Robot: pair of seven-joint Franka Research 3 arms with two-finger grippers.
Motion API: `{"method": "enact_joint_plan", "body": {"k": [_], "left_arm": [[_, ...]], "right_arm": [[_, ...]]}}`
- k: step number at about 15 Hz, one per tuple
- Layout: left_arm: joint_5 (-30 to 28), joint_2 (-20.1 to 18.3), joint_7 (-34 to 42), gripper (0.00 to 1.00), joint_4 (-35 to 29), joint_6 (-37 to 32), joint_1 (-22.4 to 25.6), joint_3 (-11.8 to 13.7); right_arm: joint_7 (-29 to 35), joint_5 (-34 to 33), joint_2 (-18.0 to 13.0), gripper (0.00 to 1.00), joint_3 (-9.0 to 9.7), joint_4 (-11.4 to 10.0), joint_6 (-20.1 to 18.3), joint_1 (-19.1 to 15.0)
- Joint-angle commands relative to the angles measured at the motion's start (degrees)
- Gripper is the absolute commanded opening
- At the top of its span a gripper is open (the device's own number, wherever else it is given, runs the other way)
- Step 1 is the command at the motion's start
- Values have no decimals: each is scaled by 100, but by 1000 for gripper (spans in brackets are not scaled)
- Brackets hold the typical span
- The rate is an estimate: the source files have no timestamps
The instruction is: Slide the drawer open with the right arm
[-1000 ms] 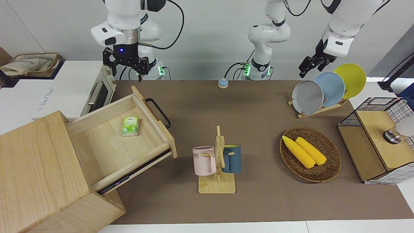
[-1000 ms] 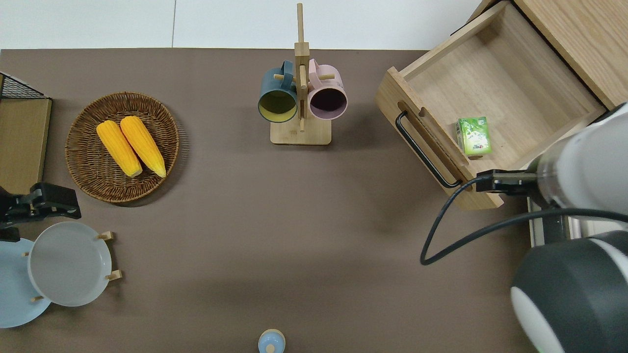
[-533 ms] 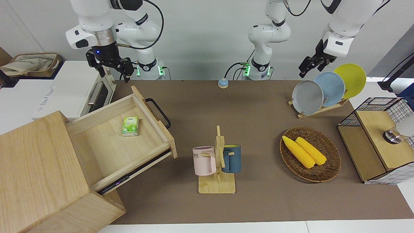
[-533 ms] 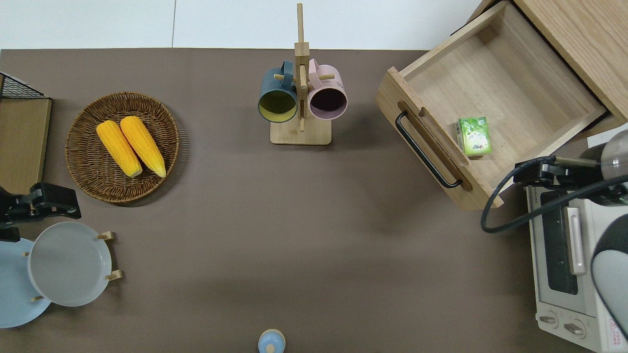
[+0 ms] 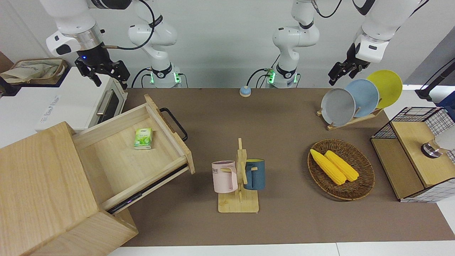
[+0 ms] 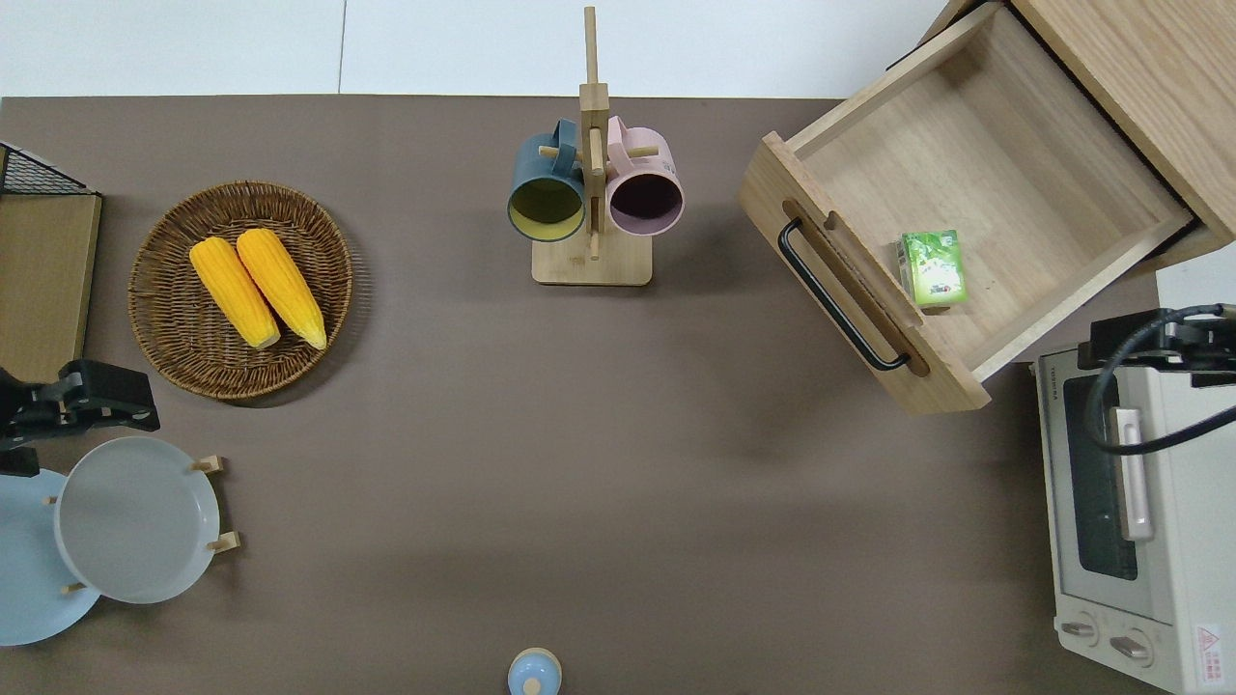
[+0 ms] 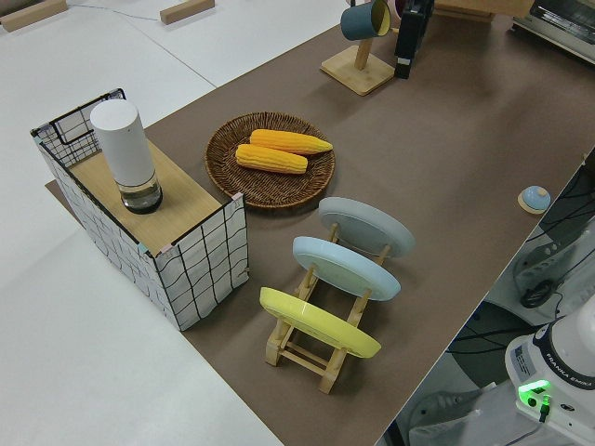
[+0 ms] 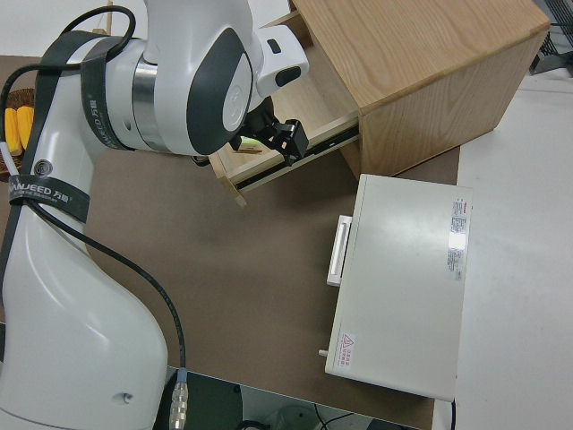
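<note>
1. Drawer (image 5: 135, 156) pulled well out of the big pale wooden box (image 5: 46, 192) at the right arm's end of the worktop (image 6: 579, 434), interior fully exposed, one runner visible along its side.
2. Black bar handle (image 6: 838, 294) on the drawer front, facing the middle of the worktop, nothing touching it: free for a grip, but by the look of things no longer needed.
3. Small green packet (image 6: 933, 267) lying flat on the drawer floor near the front panel, easy to reach with the drawer this far out.
4. Right end effector (image 5: 103, 73) up in the air over the white toaster oven (image 6: 1130, 521), apart from handle and drawer alike; fingers spread, nothing held. Blue light showing on its body.
5. Judging from that: sliding step apparently done, arm standing clear so the opening is unobstructed.
6. Left end effector (image 5: 341, 73) parked; fingers wide open.
7. Mug rack (image 6: 591, 193) standing just off the drawer front toward the middle of the worktop, possibly a limit on how much farther the drawer could travel.
</note>
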Motion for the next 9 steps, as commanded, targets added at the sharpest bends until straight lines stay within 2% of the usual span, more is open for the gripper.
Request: {"method": "enact_joint_plan", "body": {"k": [1, 9], "left_arm": [[-21, -49, 55, 993, 2, -12, -24, 29], [-21, -49, 55, 993, 2, -12, -24, 29]], "right_arm": [[-150, 58, -100, 992, -186, -130, 108, 161], [-185, -197, 40, 992, 51, -34, 135, 12]]}}
